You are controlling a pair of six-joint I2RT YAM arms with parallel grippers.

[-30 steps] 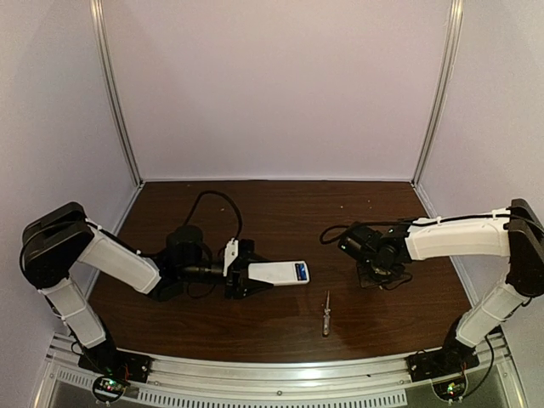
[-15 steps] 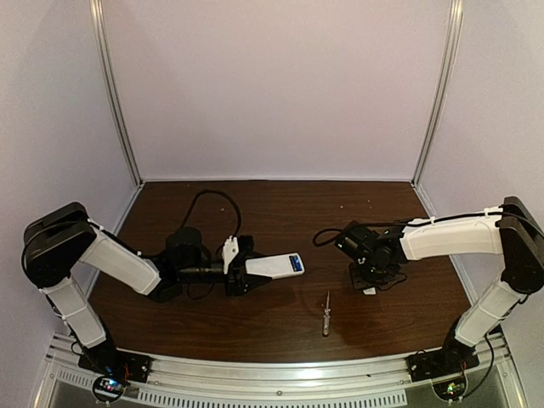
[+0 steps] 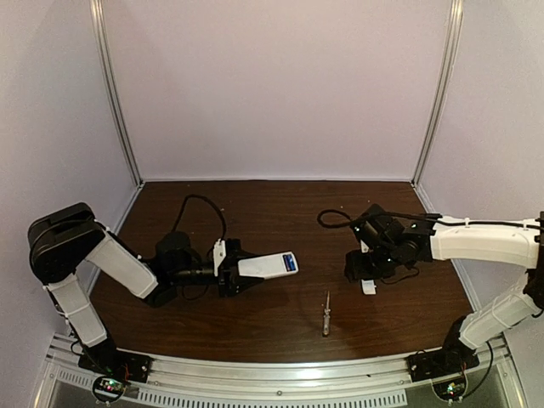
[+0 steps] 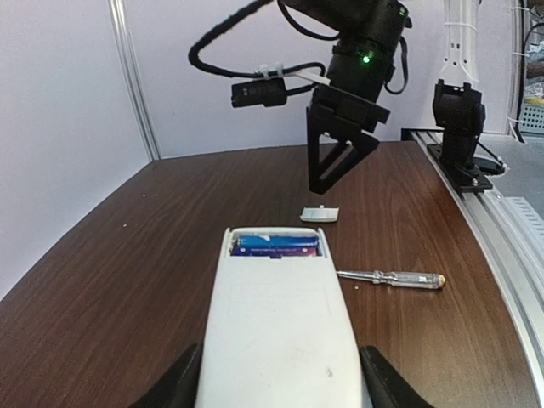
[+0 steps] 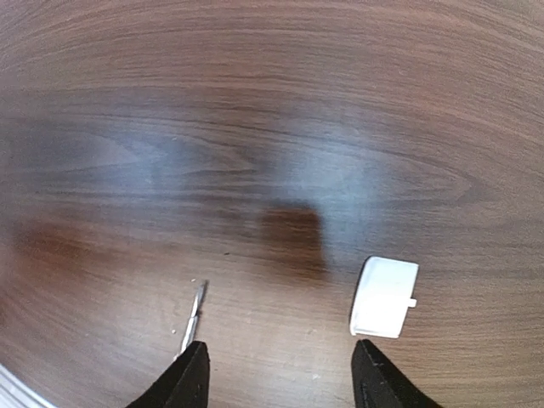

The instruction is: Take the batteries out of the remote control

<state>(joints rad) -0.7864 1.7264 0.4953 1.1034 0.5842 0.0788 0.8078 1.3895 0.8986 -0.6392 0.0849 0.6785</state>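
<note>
My left gripper (image 3: 228, 270) is shut on the white remote control (image 3: 267, 266), gripping its sides just above the table and pointing it to the right. In the left wrist view the remote control (image 4: 280, 331) fills the foreground between the black fingers (image 4: 183, 387). Its far end is uncovered, and the blue batteries (image 4: 278, 245) lie in the open bay. My right gripper (image 3: 364, 270) hangs open over the table right of centre, nothing between its fingers (image 5: 194, 374). The small white cover piece (image 5: 385, 297) lies flat on the wood just ahead of the right-hand fingertip.
A thin silvery screwdriver (image 3: 325, 313) lies on the dark wooden table (image 3: 280, 212) between the arms, near the front edge; its tip (image 5: 194, 316) shows by my right gripper's left finger. White walls enclose the back and sides. A black cable (image 3: 200, 208) loops behind the left arm.
My right gripper has opened and let go of the white cover piece, which now lies on the table. The left gripper has shifted slightly left with the remote.
</note>
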